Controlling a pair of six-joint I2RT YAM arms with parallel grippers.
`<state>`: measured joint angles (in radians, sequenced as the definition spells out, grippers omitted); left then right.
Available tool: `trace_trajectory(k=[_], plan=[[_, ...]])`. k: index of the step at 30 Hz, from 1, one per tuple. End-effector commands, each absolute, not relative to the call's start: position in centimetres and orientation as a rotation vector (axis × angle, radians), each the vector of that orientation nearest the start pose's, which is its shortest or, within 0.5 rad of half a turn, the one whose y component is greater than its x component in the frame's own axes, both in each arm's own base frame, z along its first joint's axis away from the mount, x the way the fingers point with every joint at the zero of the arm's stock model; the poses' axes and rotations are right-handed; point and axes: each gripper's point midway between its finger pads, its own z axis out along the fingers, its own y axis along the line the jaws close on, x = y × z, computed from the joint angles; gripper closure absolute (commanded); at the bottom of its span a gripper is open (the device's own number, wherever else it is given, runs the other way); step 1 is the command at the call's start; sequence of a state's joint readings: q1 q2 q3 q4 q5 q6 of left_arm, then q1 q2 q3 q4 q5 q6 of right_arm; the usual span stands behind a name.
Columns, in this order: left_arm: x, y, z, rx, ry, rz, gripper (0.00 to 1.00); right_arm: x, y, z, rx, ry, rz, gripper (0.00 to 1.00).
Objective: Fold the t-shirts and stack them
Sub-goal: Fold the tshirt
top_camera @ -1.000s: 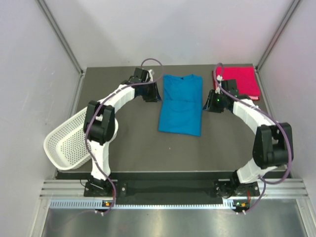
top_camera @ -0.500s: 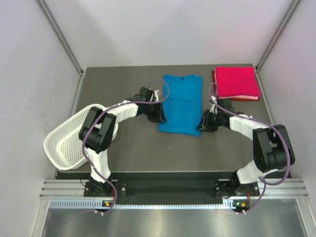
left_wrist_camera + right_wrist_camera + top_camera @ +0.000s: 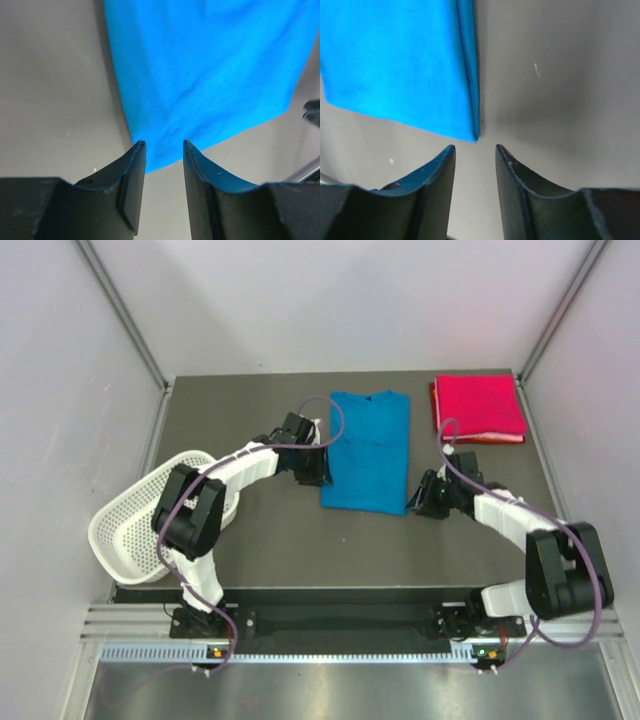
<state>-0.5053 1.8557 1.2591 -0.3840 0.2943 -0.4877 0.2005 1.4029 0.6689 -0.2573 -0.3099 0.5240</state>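
The blue t-shirt (image 3: 368,452) lies flat on the dark table, folded lengthwise, collar at the far end. The pink-red t-shirt (image 3: 480,408) lies folded at the far right corner. My left gripper (image 3: 322,478) is open at the blue shirt's near left edge; in the left wrist view (image 3: 161,146) its fingers straddle the shirt's (image 3: 200,75) near left corner. My right gripper (image 3: 418,502) is open just off the shirt's near right corner; in the right wrist view (image 3: 475,148) the corner (image 3: 410,70) lies just ahead of the jaws, nothing held.
A white mesh basket (image 3: 140,530) hangs over the table's left edge beside the left arm. Grey walls enclose the table on three sides. A metal rail (image 3: 350,622) runs along the near edge.
Both grippers came down from beside the shirt's middle toward its near corners. The right gripper moved further toward the near right corner in the last half second.
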Motion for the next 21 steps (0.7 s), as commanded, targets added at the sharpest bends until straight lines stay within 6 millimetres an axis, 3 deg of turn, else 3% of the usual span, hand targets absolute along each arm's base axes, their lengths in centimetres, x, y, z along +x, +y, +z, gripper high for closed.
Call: trace_trajectory(k=[1,4,8,13,21], plan=[[35.0,-25.7,10.1,0.084,2.597,-0.680,0.59,26.9,12.6,4.7,0.571,2.519,0.680,0.60],[33.6,-26.2,10.1,0.022,2.586,-0.783,0.57,26.8,12.9,5.2,0.684,2.430,0.751,0.59],[33.2,-26.6,9.8,-0.080,2.532,-0.874,0.54,27.5,13.1,5.0,0.744,2.387,0.776,0.59],[32.4,-26.4,8.0,-0.230,2.536,-0.911,0.53,27.4,14.1,4.2,0.847,2.335,0.855,0.59],[31.8,-26.3,5.7,-0.323,2.546,-0.927,0.53,26.5,16.1,2.8,0.945,2.324,0.874,0.59]])
